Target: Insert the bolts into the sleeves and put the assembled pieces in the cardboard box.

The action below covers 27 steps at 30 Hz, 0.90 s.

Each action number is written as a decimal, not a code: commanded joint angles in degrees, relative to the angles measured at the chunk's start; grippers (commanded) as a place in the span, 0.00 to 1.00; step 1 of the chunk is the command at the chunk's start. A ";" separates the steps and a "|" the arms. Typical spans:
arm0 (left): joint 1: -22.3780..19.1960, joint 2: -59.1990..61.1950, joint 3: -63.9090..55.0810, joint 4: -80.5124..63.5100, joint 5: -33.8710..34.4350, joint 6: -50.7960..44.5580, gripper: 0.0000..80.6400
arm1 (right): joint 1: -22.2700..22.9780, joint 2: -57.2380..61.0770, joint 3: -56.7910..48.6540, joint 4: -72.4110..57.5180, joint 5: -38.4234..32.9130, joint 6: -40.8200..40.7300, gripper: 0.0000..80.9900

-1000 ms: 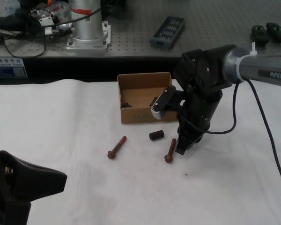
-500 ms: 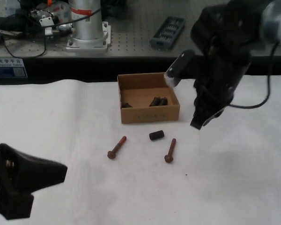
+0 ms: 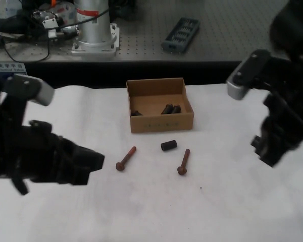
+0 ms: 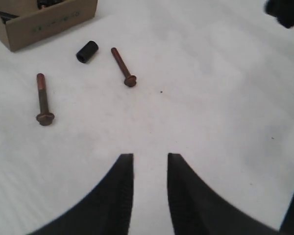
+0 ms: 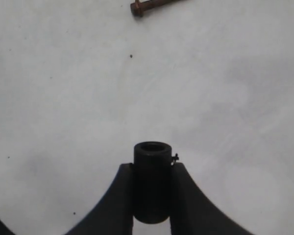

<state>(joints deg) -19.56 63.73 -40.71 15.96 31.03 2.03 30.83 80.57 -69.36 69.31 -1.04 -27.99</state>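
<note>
A black sleeve point(image 5: 152, 182) stands upright between the fingers of my right gripper point(image 5: 152, 166), which is shut on it above the white cloth. In the high view that arm point(image 3: 278, 131) hangs at the right. Another black sleeve point(image 3: 168, 145) lies in front of the cardboard box point(image 3: 161, 123), with one rusty bolt point(image 3: 184, 161) just right of it and a second bolt point(image 3: 125, 158) to the left. My left gripper point(image 4: 150, 164) is open and empty, well above the cloth, short of both bolts point(image 4: 41, 98) point(image 4: 123, 66) and the sleeve point(image 4: 86, 51).
The box holds several dark pieces point(image 3: 170, 109). Behind the cloth runs a perforated bench with a metal post point(image 3: 93, 25), cables and a dark tray point(image 3: 181, 33). The right arm's tip point(image 4: 286, 10) shows at a corner of the left wrist view.
The right arm has lifted from beside the right bolt and swung away to the right. The left arm has lowered and come inward toward the bolts.
</note>
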 commanded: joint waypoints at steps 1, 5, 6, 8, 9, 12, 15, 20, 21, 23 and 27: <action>0.03 7.62 -2.42 -6.56 -2.60 -0.84 0.32 | -0.32 -5.54 3.93 0.72 -1.55 0.21 0.03; -0.12 16.58 -6.91 -8.61 -3.85 1.76 0.34 | -0.32 -11.96 8.59 0.78 -3.56 1.45 0.03; -0.12 19.09 -8.54 -8.60 -3.85 2.71 0.34 | -0.32 -13.42 9.66 0.78 -4.27 1.75 0.03; -0.12 24.08 -12.02 -8.60 -3.85 4.44 0.34 | -0.32 -15.77 11.36 0.78 -5.04 2.35 0.03; -0.12 25.89 -13.47 -8.60 -3.85 5.12 0.34 | -0.32 -16.88 12.07 0.78 -5.20 2.53 0.03; -0.37 32.35 -18.88 -7.15 -3.85 6.16 0.34 | -0.32 -19.18 13.52 0.78 -5.18 2.69 0.03; -0.97 38.10 -24.51 -2.66 -3.85 10.30 0.34 | -0.32 -20.19 14.24 0.78 -5.18 2.69 0.03; -2.35 46.37 -33.37 8.86 -7.70 19.43 0.34 | -0.32 -20.21 14.39 0.18 -5.18 2.69 0.03; -2.48 47.63 -34.50 9.50 -8.90 20.13 0.34 | -0.32 -20.21 14.39 0.03 -5.38 2.69 0.03; -2.53 49.56 -35.97 9.49 -9.29 20.68 0.34 | -0.32 -20.21 14.39 -0.28 -6.57 2.69 0.03; -2.61 52.49 -38.08 8.98 -12.48 20.68 0.34 | -0.32 -20.21 14.39 -0.29 -8.58 2.95 0.03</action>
<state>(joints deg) -22.02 113.64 -76.07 24.30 22.04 21.71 30.83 60.93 -54.76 69.71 -8.06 -25.32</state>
